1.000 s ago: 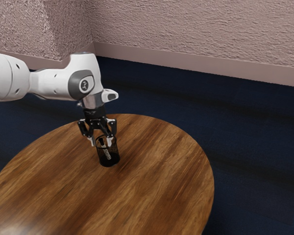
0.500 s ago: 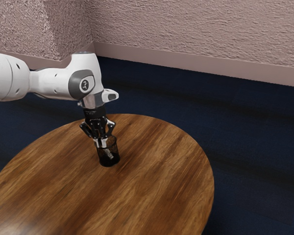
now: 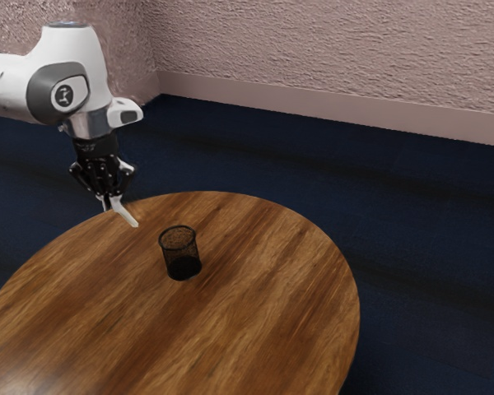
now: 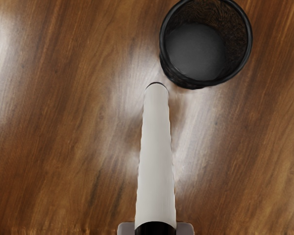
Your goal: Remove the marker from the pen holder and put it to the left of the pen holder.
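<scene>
My gripper [image 3: 108, 202] is up over the table's far-left edge in the exterior view, shut on the white marker [image 3: 126, 214], which slants out toward the pen holder. The black mesh pen holder [image 3: 182, 257] stands upright on the table, apart from the marker. In the wrist view the marker [image 4: 156, 156] stretches out from between the two fingertips of the gripper [image 4: 156, 228], its dark end between them. Its far end appears beside the pen holder [image 4: 198, 51], whose inside holds nothing.
The round wooden table [image 3: 255, 304] extends around the pen holder, with its curved edge below my hand. Beyond it are a dark blue floor [image 3: 420, 222] and a textured pinkish wall [image 3: 337, 58].
The gripper closed on the marker, and my hand lifted it out of the pen holder, moving up and toward the exterior view's left. The holder stayed in place.
</scene>
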